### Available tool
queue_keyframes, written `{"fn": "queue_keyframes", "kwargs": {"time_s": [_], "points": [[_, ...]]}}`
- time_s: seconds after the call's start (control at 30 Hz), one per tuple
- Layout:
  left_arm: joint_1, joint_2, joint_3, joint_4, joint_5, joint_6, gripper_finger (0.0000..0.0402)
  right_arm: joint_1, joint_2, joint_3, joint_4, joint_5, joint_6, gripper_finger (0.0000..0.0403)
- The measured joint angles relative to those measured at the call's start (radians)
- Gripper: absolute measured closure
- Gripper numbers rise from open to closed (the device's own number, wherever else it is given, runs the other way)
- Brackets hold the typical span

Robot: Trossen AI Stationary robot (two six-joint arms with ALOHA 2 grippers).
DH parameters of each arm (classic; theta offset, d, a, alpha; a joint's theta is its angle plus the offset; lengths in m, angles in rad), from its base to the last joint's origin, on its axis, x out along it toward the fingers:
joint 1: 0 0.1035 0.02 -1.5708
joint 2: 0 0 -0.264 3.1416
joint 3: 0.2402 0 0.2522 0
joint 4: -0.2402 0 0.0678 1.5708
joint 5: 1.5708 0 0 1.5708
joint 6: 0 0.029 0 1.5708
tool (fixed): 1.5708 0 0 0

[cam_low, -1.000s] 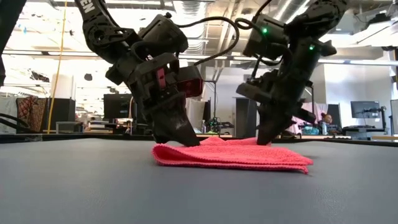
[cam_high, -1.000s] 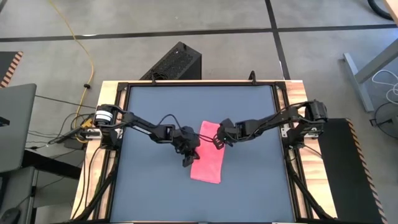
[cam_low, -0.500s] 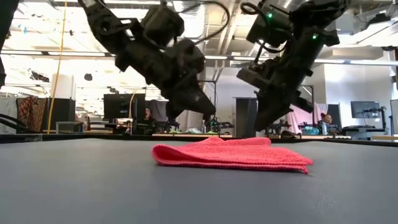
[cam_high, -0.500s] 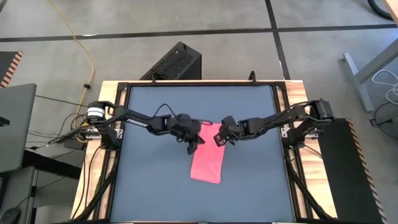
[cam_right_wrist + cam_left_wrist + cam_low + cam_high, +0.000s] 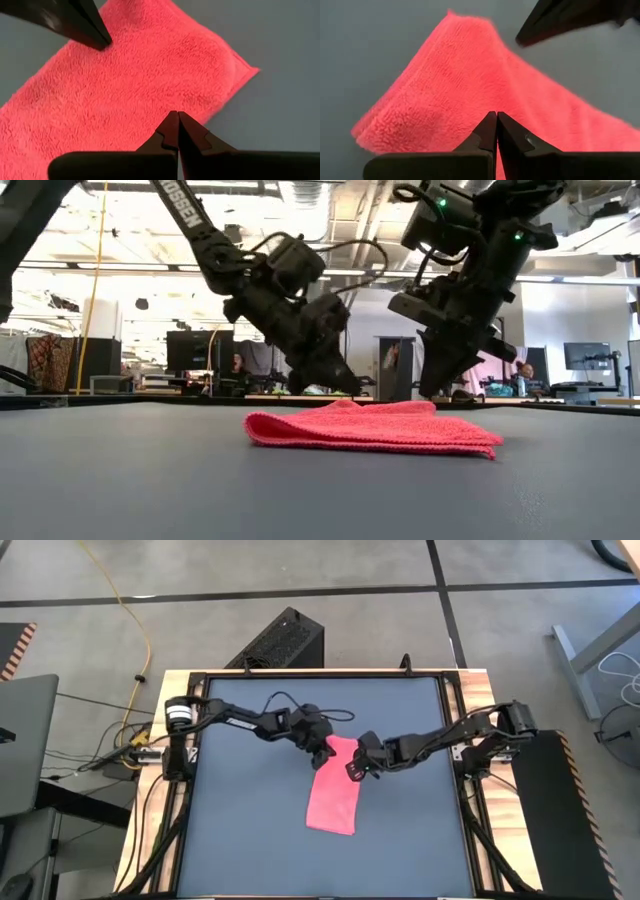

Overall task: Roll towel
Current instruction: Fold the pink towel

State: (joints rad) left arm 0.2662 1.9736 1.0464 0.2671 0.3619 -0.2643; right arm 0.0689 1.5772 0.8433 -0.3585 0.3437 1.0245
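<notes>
Towel (image 5: 335, 790) lies folded flat on the worktop (image 5: 250, 830); left hand (image 5: 322, 752) and right hand (image 5: 354, 769) hover closed, empty, above its far end.

Both arms are matte black, built of slim jointed links. Behind the left end effector (image 5: 322, 752) a loose black cable loops over the links, and farther back a silver and black cylindrical motor sits at the shoulder. White block lettering runs along that arm's upper link in the low view. Small green lights glow on the housing above the right end effector (image 5: 432, 390). Each end effector carries two dark, tapering fingers (image 5: 485, 135) with wedge-shaped tips, mounted on a flat black crossbar.
</notes>
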Motion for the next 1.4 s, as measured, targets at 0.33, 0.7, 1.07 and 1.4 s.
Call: {"fn": "queue_keyframes", "kwargs": {"time_s": [0.33,0.7,1.07,1.4], "points": [[0.02,0.059,0.06,-0.049,-0.06,-0.007,0.0401,-0.01,-0.001,-0.063,0.137,0.0,0.036,0.0379],[0.053,0.056,0.065,-0.122,-0.147,-0.041,0.0402,-0.009,-0.001,-0.165,0.239,-0.005,0.073,0.0379],[0.084,0.056,0.065,-0.113,-0.078,-0.098,0.0402,-0.008,-0.001,-0.179,0.24,0.016,0.069,0.0379],[0.083,0.055,0.065,-0.124,-0.029,-0.107,0.0401,0.03,-0.056,-0.178,0.27,0.047,0.075,0.038]]}}
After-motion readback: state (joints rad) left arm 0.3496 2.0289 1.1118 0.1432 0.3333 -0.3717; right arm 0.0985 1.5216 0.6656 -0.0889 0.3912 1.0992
